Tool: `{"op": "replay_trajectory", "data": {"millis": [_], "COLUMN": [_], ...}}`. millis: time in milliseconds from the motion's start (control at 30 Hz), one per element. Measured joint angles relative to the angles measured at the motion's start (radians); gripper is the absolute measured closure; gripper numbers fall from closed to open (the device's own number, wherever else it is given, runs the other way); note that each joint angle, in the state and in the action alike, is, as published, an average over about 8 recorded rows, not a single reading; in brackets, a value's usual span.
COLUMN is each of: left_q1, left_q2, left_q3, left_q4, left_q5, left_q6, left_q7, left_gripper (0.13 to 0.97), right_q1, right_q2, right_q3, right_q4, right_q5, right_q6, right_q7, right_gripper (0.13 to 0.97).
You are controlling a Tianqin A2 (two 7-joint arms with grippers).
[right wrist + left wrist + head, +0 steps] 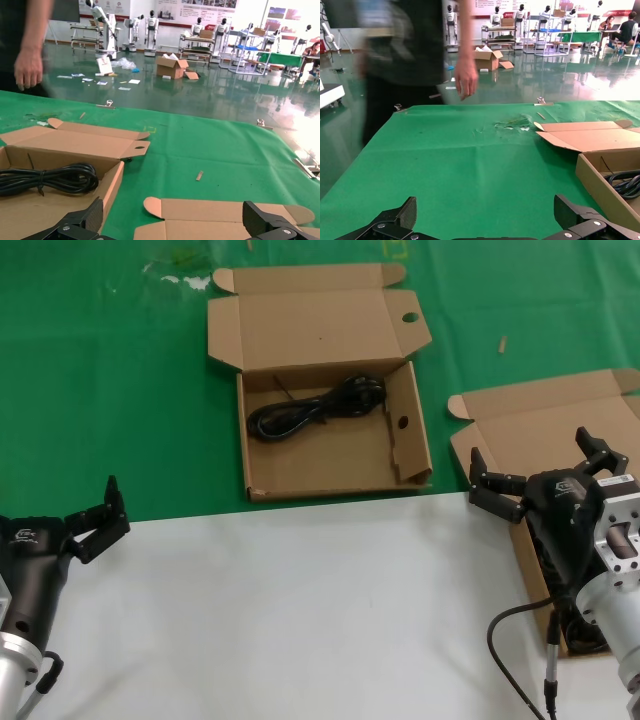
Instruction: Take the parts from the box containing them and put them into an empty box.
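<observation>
The box with round holes lies open at the centre back. One black coiled power cord rests inside it, also seen as a cord in the right wrist view. The partly seen box is at the right. My right gripper hovers open above it and hides most of its inside; something dark shows under the arm. In the right wrist view that gripper is open over the box's lid. My left gripper waits open at the near left, holding nothing.
A green mat covers the far part of the table and a white surface the near part. A person stands beyond the far edge, with a hand hanging above it. Small scraps lie at the back left.
</observation>
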Motion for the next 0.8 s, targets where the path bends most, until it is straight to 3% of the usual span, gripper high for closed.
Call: {"op": "replay_trajectory", "data": {"millis": [800], "left_q1": [0.0], "left_q2": [0.0], "left_q3": [0.0], "left_q4": [0.0], "left_q5": [0.0], "left_q6": [0.0], "left_q7": [0.0], "left_gripper": [0.132], "right_q1": [0.0], "right_q2": [0.0], "right_q3": [0.0], "right_q4": [0.0], "right_q5": [0.0], "right_q6": [0.0], "right_q7": [0.0], "right_gripper": [0.129]}}
